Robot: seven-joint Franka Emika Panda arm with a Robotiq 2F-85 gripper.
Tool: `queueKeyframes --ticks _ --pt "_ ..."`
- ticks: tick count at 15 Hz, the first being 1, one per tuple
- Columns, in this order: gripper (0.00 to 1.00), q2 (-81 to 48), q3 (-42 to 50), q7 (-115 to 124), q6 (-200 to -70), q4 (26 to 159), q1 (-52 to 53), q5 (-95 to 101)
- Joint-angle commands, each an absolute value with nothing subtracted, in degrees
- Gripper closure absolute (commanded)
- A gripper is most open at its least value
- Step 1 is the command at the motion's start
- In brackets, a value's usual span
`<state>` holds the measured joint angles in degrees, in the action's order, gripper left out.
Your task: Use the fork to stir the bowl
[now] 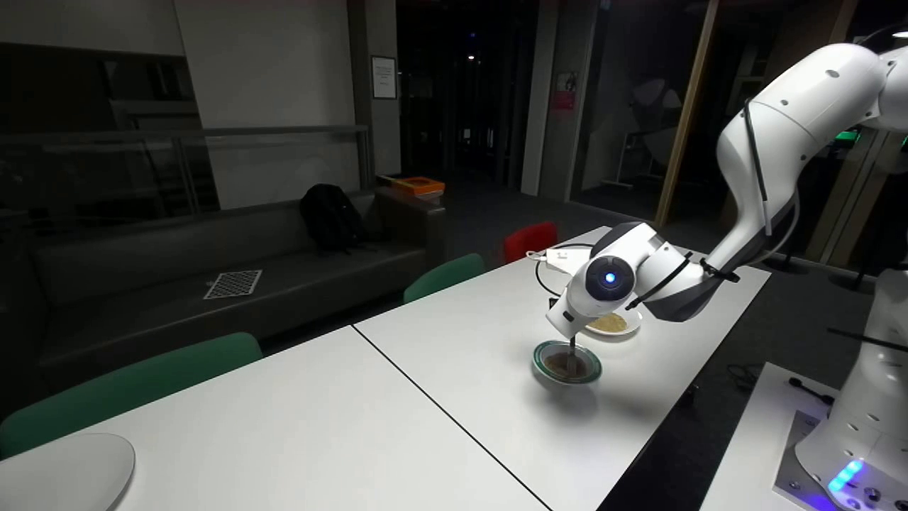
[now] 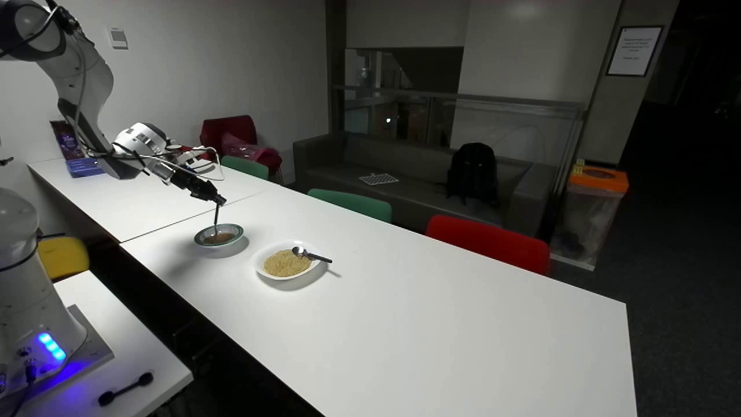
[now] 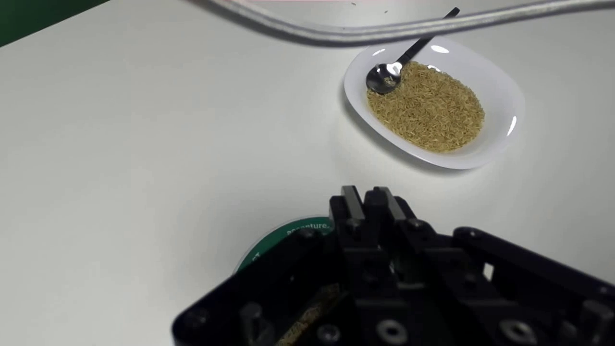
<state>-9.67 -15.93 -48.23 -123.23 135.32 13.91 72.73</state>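
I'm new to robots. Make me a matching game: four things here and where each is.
Things:
1. slender dark-handled fork
2. silver spoon with black handle
3. black backpack
4. round green-rimmed bowl

Where:
A. on the grey sofa
B. on the white table, below the black gripper
C. in the white dish of tan grain
D. held by the gripper

Pairs: 1D; 2C; 3A; 4B

From here, in an exterior view, I count one bowl (image 2: 217, 245) and one fork (image 2: 216, 215) at nine o'clock, one white dish (image 2: 260, 262) and one spoon (image 2: 313, 255) at eight, one backpack (image 2: 473, 172) at two, two green chairs (image 2: 352, 204).
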Motion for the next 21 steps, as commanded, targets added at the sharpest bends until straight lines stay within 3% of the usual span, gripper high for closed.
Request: queueKeyframes --ticks 1,21 --pt "0.97 -9.49 -16.2 -49.68 -122.3 134.18 14.32 71.86" --pt "0.97 -14.9 -15.61 -49.31 -122.69 127.85 14.11 73.2"
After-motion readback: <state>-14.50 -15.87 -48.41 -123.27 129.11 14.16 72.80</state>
